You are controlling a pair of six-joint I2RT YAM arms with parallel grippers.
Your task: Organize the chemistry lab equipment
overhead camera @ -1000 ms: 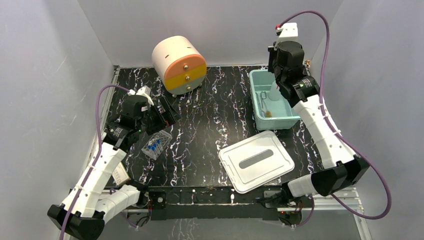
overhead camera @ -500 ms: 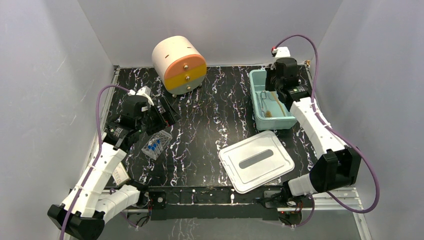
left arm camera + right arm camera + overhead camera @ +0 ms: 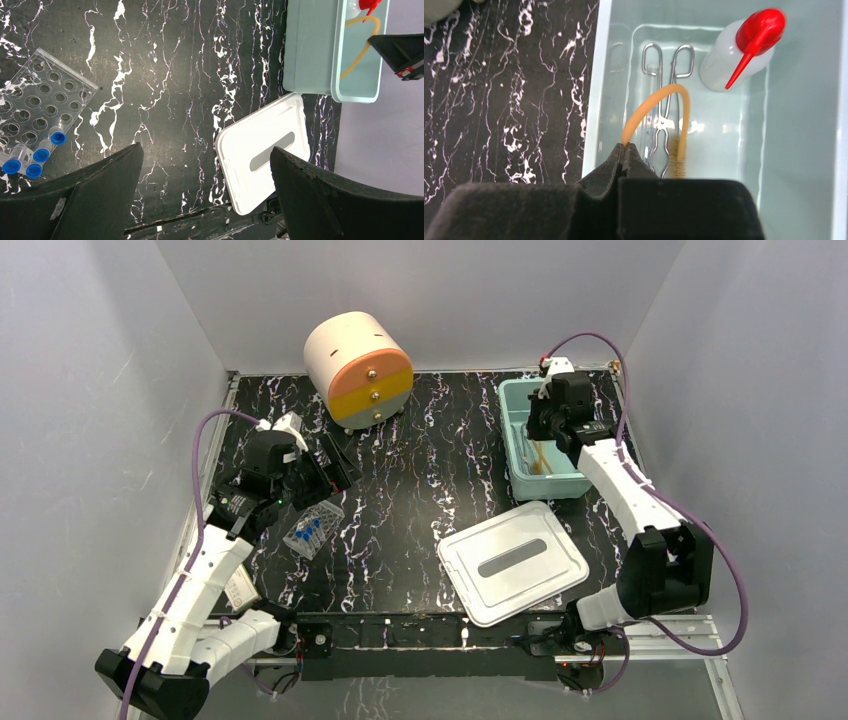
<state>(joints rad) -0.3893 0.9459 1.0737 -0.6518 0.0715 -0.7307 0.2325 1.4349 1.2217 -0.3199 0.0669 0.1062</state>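
While my right claw (image 3: pixel 625 150) pinches the tubing loop (image 3: pixel 669 88) in the teal bin (image 3: pixel 591 100) with bottle (image 3: pixel 719 65), forceps (image 3: pixel 663 122) and brush (image 3: pixel 679 155), my left claw (image 3: pixel 204 155) gapes empty.

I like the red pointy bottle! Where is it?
In the right wrist view, the squeeze bottle sits in the teal bin, upper right, beside the forceps.

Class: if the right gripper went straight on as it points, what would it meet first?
Likely the metal forceps on the teal bin floor, just beyond the tan tubing the right gripper pinches; depth is unclear.
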